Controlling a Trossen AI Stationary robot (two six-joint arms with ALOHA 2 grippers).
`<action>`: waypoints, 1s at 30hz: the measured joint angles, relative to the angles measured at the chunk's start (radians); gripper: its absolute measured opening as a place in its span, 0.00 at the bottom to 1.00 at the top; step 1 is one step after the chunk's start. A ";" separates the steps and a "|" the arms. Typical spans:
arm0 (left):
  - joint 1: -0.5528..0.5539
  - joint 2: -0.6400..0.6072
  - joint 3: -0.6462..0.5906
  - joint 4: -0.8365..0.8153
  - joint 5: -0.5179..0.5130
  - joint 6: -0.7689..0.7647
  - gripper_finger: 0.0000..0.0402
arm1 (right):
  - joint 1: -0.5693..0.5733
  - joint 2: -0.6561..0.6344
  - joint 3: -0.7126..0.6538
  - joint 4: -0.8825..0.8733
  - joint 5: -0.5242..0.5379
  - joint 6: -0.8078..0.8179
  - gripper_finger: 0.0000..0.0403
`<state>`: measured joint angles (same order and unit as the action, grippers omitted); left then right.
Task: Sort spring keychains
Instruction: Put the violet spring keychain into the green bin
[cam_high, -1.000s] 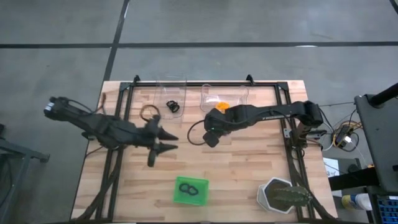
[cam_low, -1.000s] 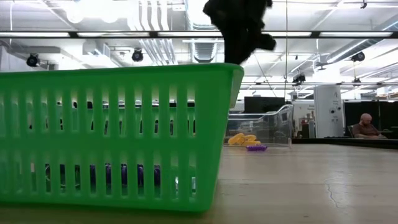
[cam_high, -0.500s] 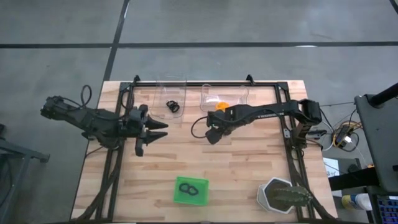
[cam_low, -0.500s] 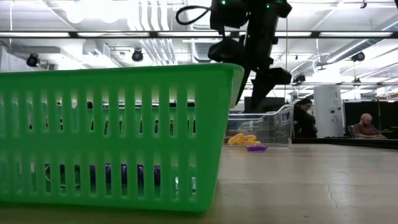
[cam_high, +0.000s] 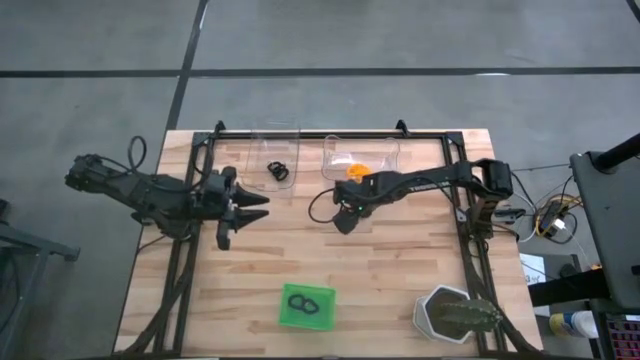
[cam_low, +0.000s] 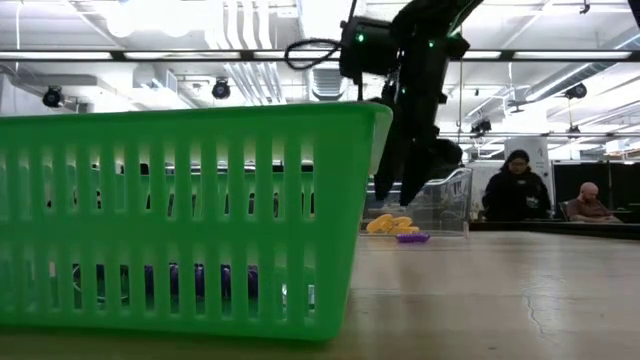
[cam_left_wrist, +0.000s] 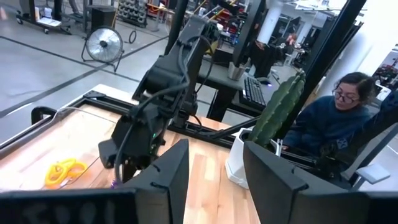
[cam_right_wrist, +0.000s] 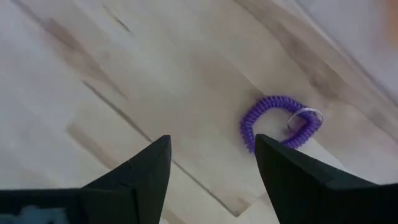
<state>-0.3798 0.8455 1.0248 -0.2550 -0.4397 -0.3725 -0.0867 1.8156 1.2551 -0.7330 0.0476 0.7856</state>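
A purple spring keychain (cam_right_wrist: 278, 122) with a small metal ring lies flat on the wooden table, just beyond my right gripper (cam_right_wrist: 211, 168), whose open fingers hang above the boards near the table's middle (cam_high: 341, 221). It also shows in the low view as the purple keychain (cam_low: 412, 238). Orange keychains (cam_high: 355, 170) lie in one clear tray, a black keychain (cam_high: 278, 171) in the other. Dark rings (cam_high: 306, 303) lie in the green tray (cam_high: 284, 318). My left gripper (cam_high: 262, 207) hovers open at the table's left, holding nothing.
The two clear trays (cam_high: 275, 148) (cam_high: 385, 150) stand along the far edge. A potted cactus (cam_high: 455, 315) stands at the near right corner. A dark frame rail (cam_high: 330, 134) runs round the table. People (cam_low: 515, 190) are in the room beyond.
My left gripper has drawn back toward the table's left and far edges and turned. My right gripper has come down toward the table beside the purple keychain, which has not moved.
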 joint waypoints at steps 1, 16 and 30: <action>0.000 0.000 0.002 0.001 0.000 0.000 0.36 | -0.001 0.007 -0.004 0.000 0.000 -0.001 0.56; 0.000 0.000 0.003 0.011 -0.007 -0.001 0.36 | -0.037 0.148 -0.004 0.005 -0.048 0.021 0.56; 0.000 -0.001 0.003 0.017 -0.007 -0.002 0.36 | -0.047 0.189 0.060 -0.049 -0.102 -0.035 0.06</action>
<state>-0.3801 0.8444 1.0283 -0.2382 -0.4469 -0.3740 -0.1333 2.0041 1.3153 -0.7821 -0.0545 0.7511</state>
